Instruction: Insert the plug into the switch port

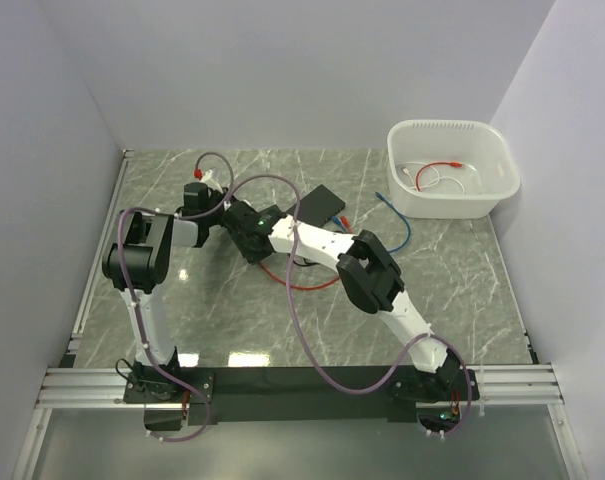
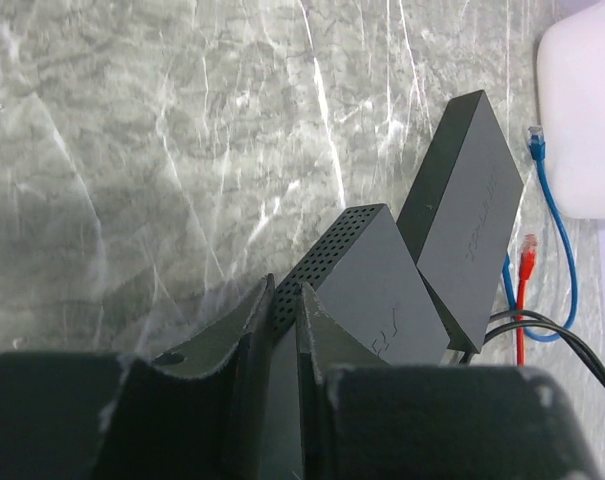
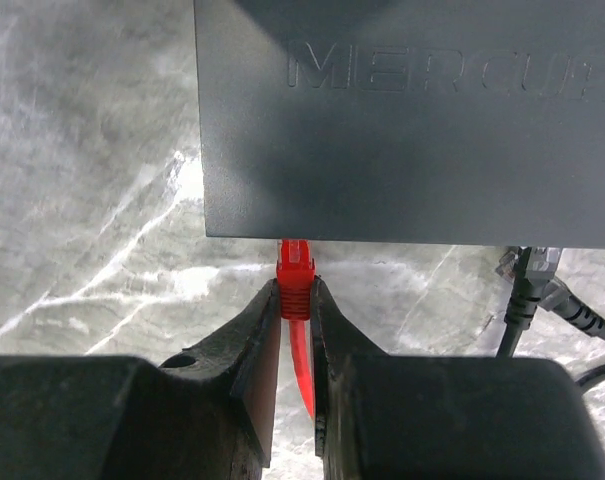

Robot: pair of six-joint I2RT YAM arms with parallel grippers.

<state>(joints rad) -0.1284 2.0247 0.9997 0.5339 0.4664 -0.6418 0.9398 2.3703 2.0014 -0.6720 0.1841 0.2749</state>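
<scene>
A red plug (image 3: 295, 262) on a red cable is pinched between the fingers of my right gripper (image 3: 295, 290). Its tip meets the near edge of a black switch (image 3: 412, 120) lettered "MERCUR"; the port itself is hidden under that edge. In the left wrist view, my left gripper (image 2: 287, 295) is shut on the perforated edge of the same kind of dark box, the switch (image 2: 367, 285), and holds it tilted. In the top view both wrists meet at the table's middle left, and they cover most of the switch there.
A second black box (image 2: 467, 215) lies just beyond the held one. A blue cable (image 1: 402, 225) and a loose red plug (image 2: 528, 255) lie near it. Grey and black cables (image 3: 527, 285) run in beside the red plug. A white bin (image 1: 502, 160) holding cables stands at the back right.
</scene>
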